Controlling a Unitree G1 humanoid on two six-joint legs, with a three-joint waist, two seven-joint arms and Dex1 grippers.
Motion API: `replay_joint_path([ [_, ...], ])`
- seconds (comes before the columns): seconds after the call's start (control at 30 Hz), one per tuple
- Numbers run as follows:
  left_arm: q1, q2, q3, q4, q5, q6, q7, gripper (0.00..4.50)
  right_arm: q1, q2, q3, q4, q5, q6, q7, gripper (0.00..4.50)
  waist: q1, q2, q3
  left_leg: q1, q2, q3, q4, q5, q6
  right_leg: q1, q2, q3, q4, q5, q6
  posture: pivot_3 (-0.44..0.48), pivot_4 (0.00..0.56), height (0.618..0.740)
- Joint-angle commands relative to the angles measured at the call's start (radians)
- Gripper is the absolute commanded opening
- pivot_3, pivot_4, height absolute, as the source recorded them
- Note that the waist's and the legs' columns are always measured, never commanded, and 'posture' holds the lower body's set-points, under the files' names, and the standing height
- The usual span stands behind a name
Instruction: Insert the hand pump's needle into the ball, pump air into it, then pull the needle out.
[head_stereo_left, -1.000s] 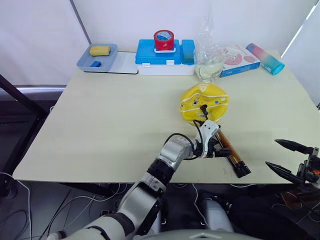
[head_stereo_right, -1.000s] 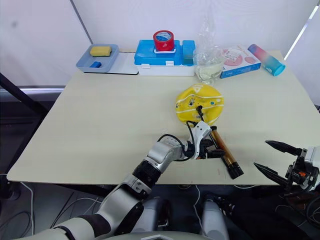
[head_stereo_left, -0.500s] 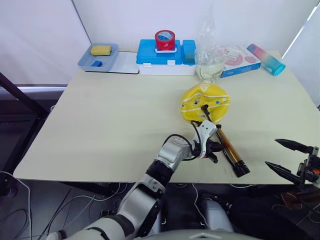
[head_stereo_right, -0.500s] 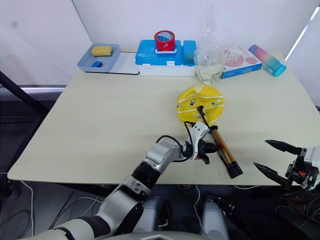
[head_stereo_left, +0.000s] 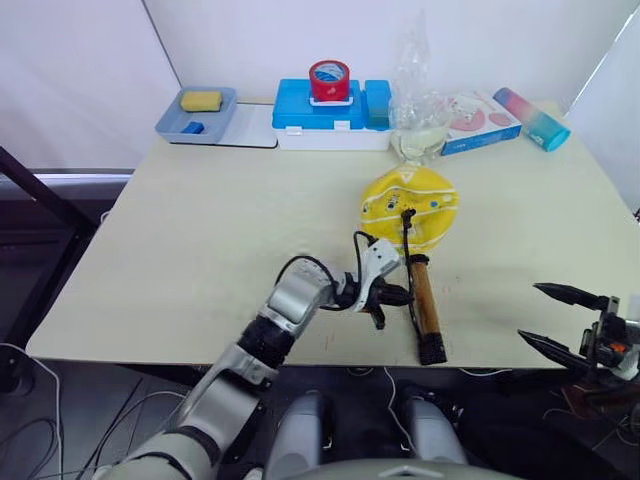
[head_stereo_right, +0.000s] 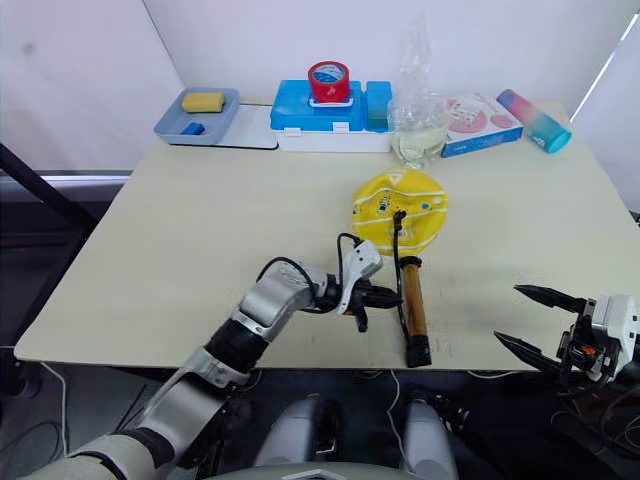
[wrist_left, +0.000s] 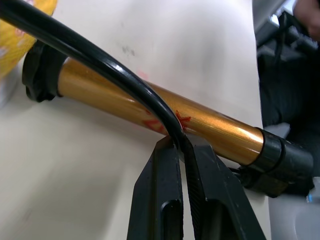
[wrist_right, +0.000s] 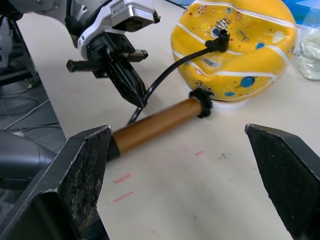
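Note:
The yellow ball (head_stereo_left: 410, 203) rests on the table's right half. The needle's black fitting (wrist_right: 220, 36) sits plugged into the ball's top, with the pin itself hidden. From it a thin black hose (wrist_right: 170, 67) runs down to my left gripper (head_stereo_left: 400, 296), which is shut on the hose just beside the hand pump (head_stereo_left: 424, 310). The gold pump lies flat, one end against the ball and the other pointing at the table's front edge. My right gripper (head_stereo_left: 555, 320) hangs open over the table's front right part, holding nothing.
Along the back edge stand a grey-blue tray (head_stereo_left: 195, 112) with a yellow sponge, a blue box (head_stereo_left: 330, 112) topped by a red tape roll (head_stereo_left: 328, 80), a clear plastic bag (head_stereo_left: 418, 125), a pink-white carton (head_stereo_left: 478, 120) and a pastel tumbler (head_stereo_left: 530, 116).
My left gripper has shifted left, off the pump body, with the hose in it. The pump has swung from a diagonal to nearly straight toward the front edge. The right gripper barely moved.

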Motion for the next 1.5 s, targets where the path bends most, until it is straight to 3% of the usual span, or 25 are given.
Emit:
replay_joint_path([
  [0.03, -0.023, 0.049, -0.012, -0.07, -0.015, -0.002, -0.076, 0.12, -0.001, -0.001, -0.004, -0.037, 0.018, 0.001, 0.002, 4.5, 0.0, 0.0, 0.0, 0.0, 0.0, 0.0, 0.0, 0.0, 0.0, 0.0, 0.0, 0.0, 0.0, 0.0, 0.0, 0.0, 0.15, 0.739],
  [0.37, -0.06, 0.253, -0.023, -0.019, 0.038, -0.141, -0.263, 0.12, 0.0, 0.007, 0.027, -0.057, 0.014, -0.003, 0.007, 4.5, 0.0, 0.0, 0.0, 0.0, 0.0, 0.0, 0.0, 0.001, -0.001, 0.0, 0.0, -0.001, 0.0, 0.0, -0.001, 0.0, 0.15, 0.739],
  [0.6, -0.11, 0.306, 0.008, 0.101, 0.051, -0.232, -0.353, 0.12, -0.015, 0.003, 0.044, -0.081, 0.025, 0.013, 0.013, 4.5, -0.001, 0.0, 0.0, 0.0, 0.0, -0.001, 0.001, 0.001, -0.001, 0.001, 0.001, -0.002, 0.001, 0.0, 0.0, 0.0, 0.15, 0.739],
  [0.8, -0.114, 0.3, 0.032, 0.134, 0.048, -0.259, -0.355, 0.12, -0.026, 0.0, 0.048, -0.086, 0.033, 0.026, 0.019, 4.5, 0.0, 0.0, 0.0, 0.0, 0.0, 0.0, 0.001, 0.001, -0.002, 0.001, 0.001, -0.002, 0.001, -0.001, -0.001, 0.0, 0.15, 0.739],
  [0.9, -0.1, 0.308, 0.052, 0.107, 0.032, -0.249, -0.354, 0.97, -0.029, -0.002, 0.05, -0.083, 0.031, 0.027, 0.02, 4.5, 0.0, 0.0, 0.0, 0.0, 0.0, -0.001, 0.001, 0.001, -0.002, 0.001, 0.001, -0.002, 0.001, -0.001, -0.001, 0.0, 0.15, 0.739],
  [1.13, -0.025, 0.369, 0.131, -0.064, -0.058, -0.116, -0.371, 4.39, -0.026, 0.005, 0.058, -0.082, 0.027, 0.025, 0.022, 4.5, 0.0, 0.0, 0.0, 0.0, 0.0, -0.001, 0.002, 0.002, -0.004, 0.001, 0.001, -0.002, 0.001, -0.001, -0.001, 0.0, 0.15, 0.739],
  [1.3, 0.037, 0.398, 0.141, -0.229, -0.145, 0.014, -0.383, 4.39, -0.031, 0.008, 0.062, -0.069, 0.022, 0.02, 0.025, 4.5, 0.002, 0.001, 0.0, 0.0, 0.0, -0.001, 0.002, 0.003, -0.004, 0.002, 0.001, -0.002, 0.002, -0.001, -0.001, 0.0, 0.15, 0.739],
  [1.5, 0.073, 0.37, 0.098, -0.304, -0.155, 0.111, -0.304, 4.39, -0.039, 0.021, 0.069, -0.063, 0.013, 0.01, 0.015, 4.5, 0.001, 0.001, 0.0, 0.0, 0.0, -0.002, 0.002, 0.003, -0.005, 0.003, 0.001, -0.003, 0.002, -0.001, 0.0, 0.0, 0.15, 0.739],
])
